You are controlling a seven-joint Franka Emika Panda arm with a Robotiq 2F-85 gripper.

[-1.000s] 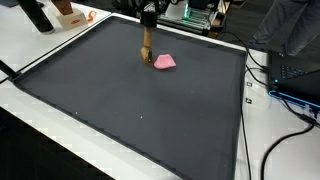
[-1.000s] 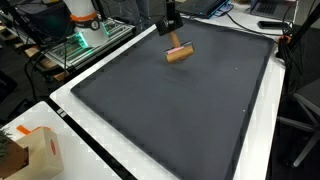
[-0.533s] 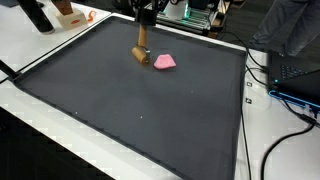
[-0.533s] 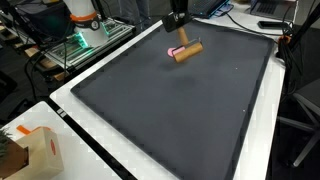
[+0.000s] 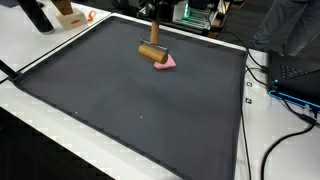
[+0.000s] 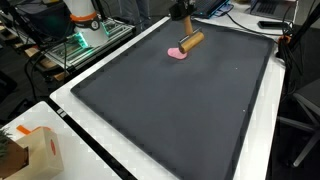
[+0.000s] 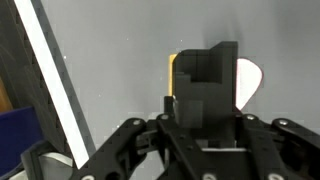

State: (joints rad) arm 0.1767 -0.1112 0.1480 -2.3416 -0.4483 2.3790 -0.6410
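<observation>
My gripper (image 5: 155, 36) is shut on the handle of a brown wooden cylinder (image 5: 151, 50) and holds it lying level above the dark mat (image 5: 120, 110), near the far edge. A small pink flat piece (image 5: 166, 62) lies on the mat just beside and partly under the cylinder. Both show in an exterior view too: the cylinder (image 6: 192, 41) hangs below the gripper (image 6: 186, 27), over the pink piece (image 6: 176, 53). In the wrist view the dark fingers (image 7: 205, 70) hide most of the cylinder; only a yellowish edge (image 7: 172, 75) shows, with the pale pink piece (image 7: 249, 80) to the right.
White table border (image 5: 40, 55) surrounds the mat. Cables and a laptop (image 5: 295, 75) lie at one side. A cardboard box (image 6: 35, 150) sits near a corner. Equipment with green lights (image 6: 85, 40) stands beyond the mat edge.
The gripper has lifted the wooden cylinder off the mat. The cylinder has turned sideways and now hangs over the pink piece.
</observation>
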